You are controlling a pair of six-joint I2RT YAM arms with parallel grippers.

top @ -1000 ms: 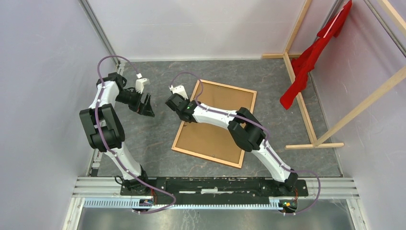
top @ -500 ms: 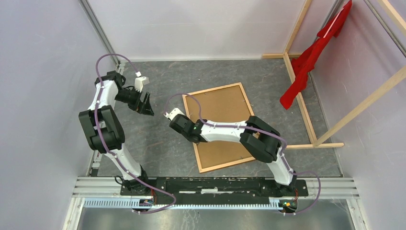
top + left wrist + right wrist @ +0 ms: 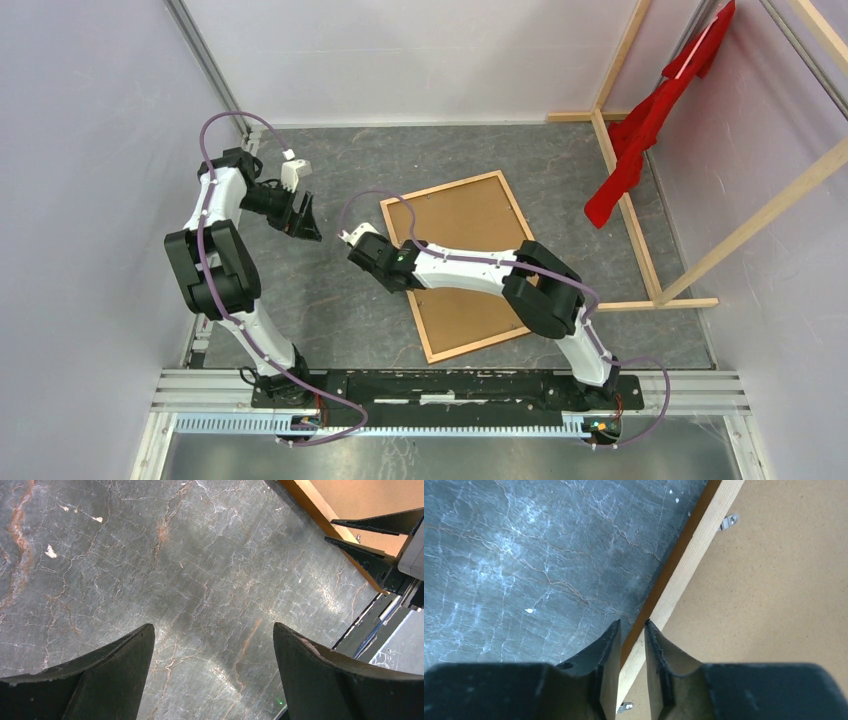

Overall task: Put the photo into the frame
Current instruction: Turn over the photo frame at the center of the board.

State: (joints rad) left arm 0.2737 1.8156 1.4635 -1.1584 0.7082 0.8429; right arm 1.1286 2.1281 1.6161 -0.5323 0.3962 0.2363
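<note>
Frame point(image 3: 440, 186) lies flat on table point(image 3: 330, 290), back up, brown backing board point(image 3: 462, 218) inside; photo not in view. Right gripper point(image 3: 632, 625) pinches left rail; left gripper point(image 3: 212, 630) spread, holding nothing. Frame looks light, rigid and likely slides easily: grip rail mid-length

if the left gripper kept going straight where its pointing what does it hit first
Most likely the bare table: the left gripper points down at it, fingers open. The frame lies off to the side, though depth is hard to judge.
</note>
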